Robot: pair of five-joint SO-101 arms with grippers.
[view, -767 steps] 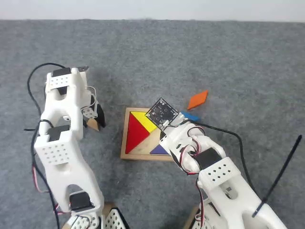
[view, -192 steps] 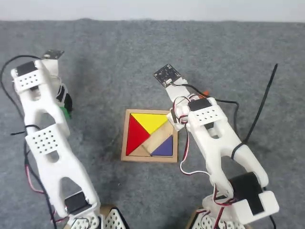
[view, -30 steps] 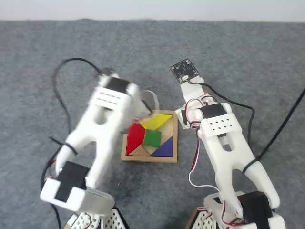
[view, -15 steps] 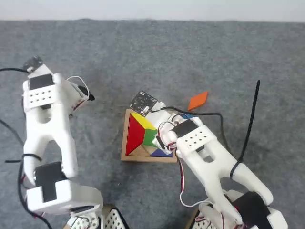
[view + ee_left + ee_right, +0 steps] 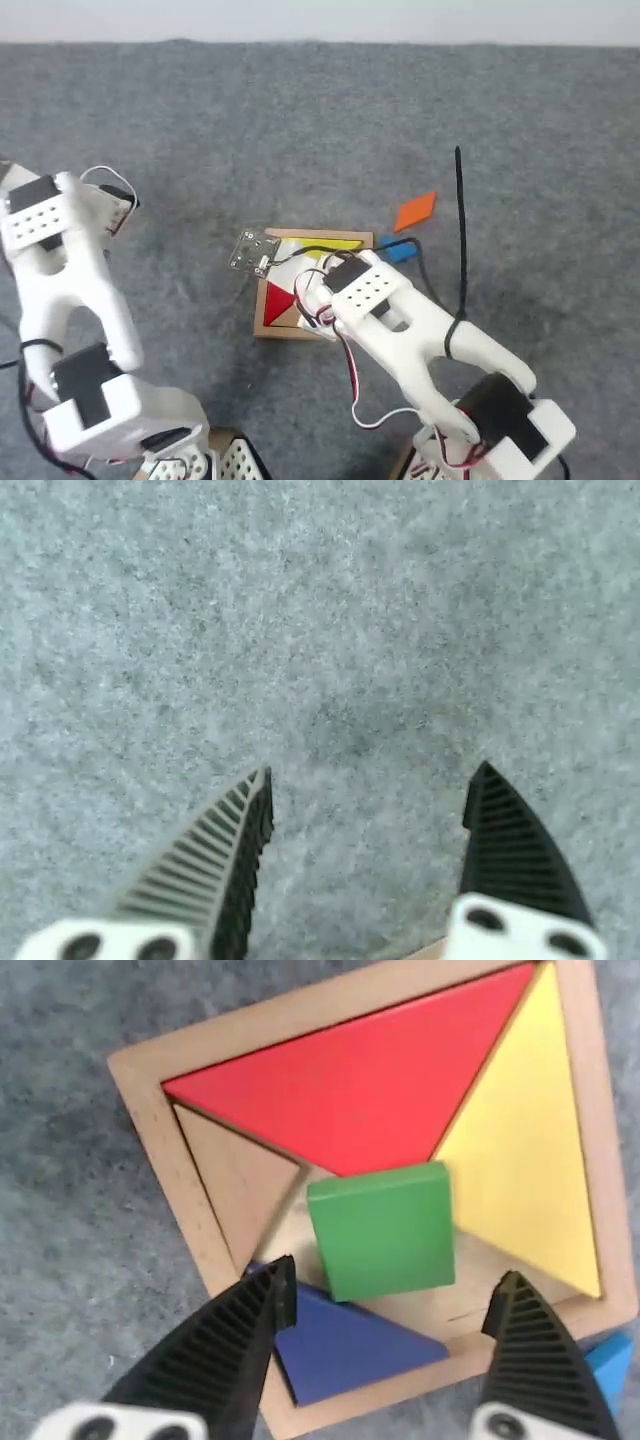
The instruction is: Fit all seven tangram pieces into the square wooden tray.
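The square wooden tray holds a large red triangle, a large yellow triangle, a tan wooden triangle and a dark blue triangle. A green square lies in the middle, slightly askew. My right gripper hangs open just above it, one finger on each side of its near edge. In the high view the right arm covers most of the tray. My left gripper is open over bare carpet at the far left, holding nothing.
An orange parallelogram lies on the grey carpet beyond the tray's far right corner. A light blue piece sits against the tray's right edge, also seen as the light blue piece. The left arm stands far left.
The left arm, over the tray earlier, has swung away to the far left. The right arm has moved left over the tray, covering the green square.
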